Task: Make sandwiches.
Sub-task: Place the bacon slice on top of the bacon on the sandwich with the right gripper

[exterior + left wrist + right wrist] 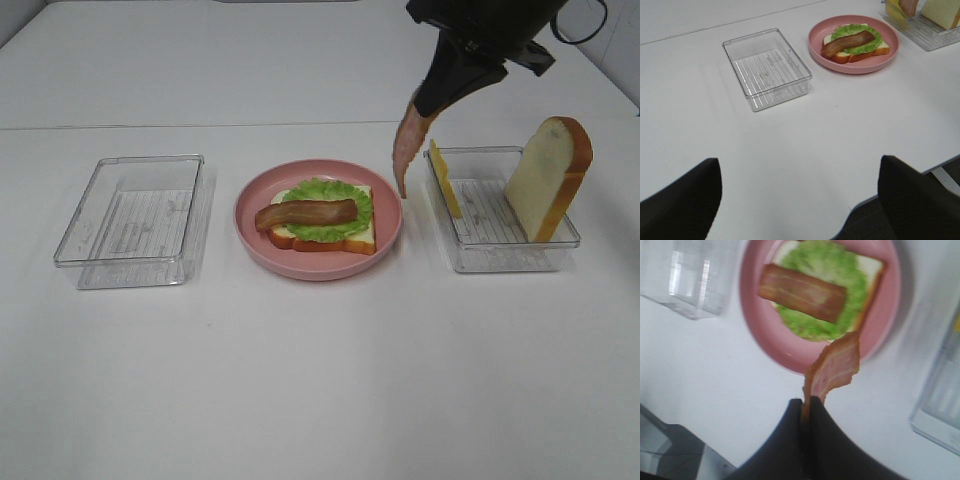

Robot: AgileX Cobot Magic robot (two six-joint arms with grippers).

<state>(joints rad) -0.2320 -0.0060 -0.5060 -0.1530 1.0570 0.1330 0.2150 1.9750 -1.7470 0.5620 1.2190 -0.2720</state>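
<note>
One bacon strip (836,362) dangles from the right end effector (805,403).

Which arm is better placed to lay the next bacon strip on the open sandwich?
Right. The right tool pinches the hanging brown-red bacon strip beside the pink round plate; the left tool stands open, far away.

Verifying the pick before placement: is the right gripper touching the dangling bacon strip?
Touching. The right wrist view shows the right gripper pinching one end of the dangling bacon strip, with no gap at the jaws.
</note>
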